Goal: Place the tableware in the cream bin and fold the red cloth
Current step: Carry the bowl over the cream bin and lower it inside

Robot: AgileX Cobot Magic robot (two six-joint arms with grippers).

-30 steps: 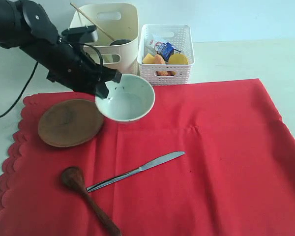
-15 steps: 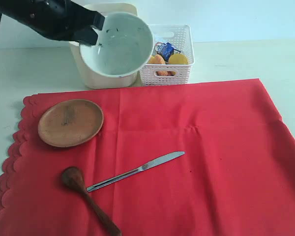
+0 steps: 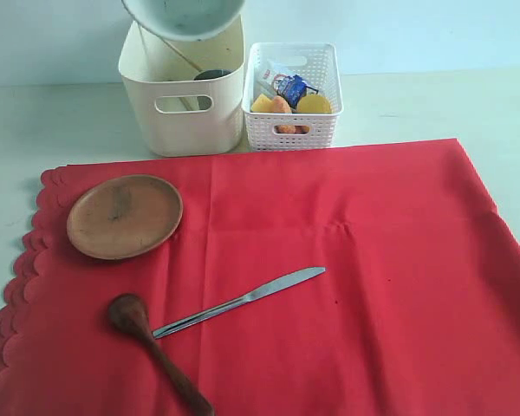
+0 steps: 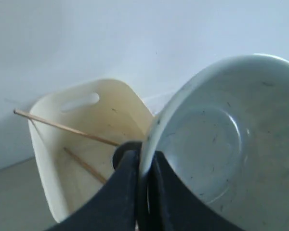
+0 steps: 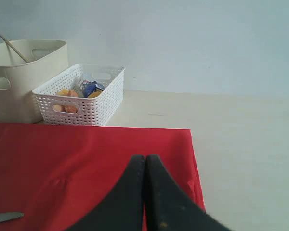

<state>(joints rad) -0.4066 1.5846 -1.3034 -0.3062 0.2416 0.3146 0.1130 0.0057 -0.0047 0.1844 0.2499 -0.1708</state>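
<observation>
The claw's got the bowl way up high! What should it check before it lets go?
1. Grip: left claw pinches the white bowl by its rim: ok.
2. Bowl over the cream bin: looks close, exact line-up cannot tell.
3. Bowl level: not ok, it hangs tilted.
4. Clear way in: chopsticks lean across the inside and might catch the bowl: cannot tell.
5. Right claw out of the way, shut above the red cloth: ok.

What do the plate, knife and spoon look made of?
Plate: probably wood, matte brown, with faint grain marks.
Knife: metal, polished, with bright reflections along the blade.
Spoon: dark wood by its look, with a slight sheen.
</observation>
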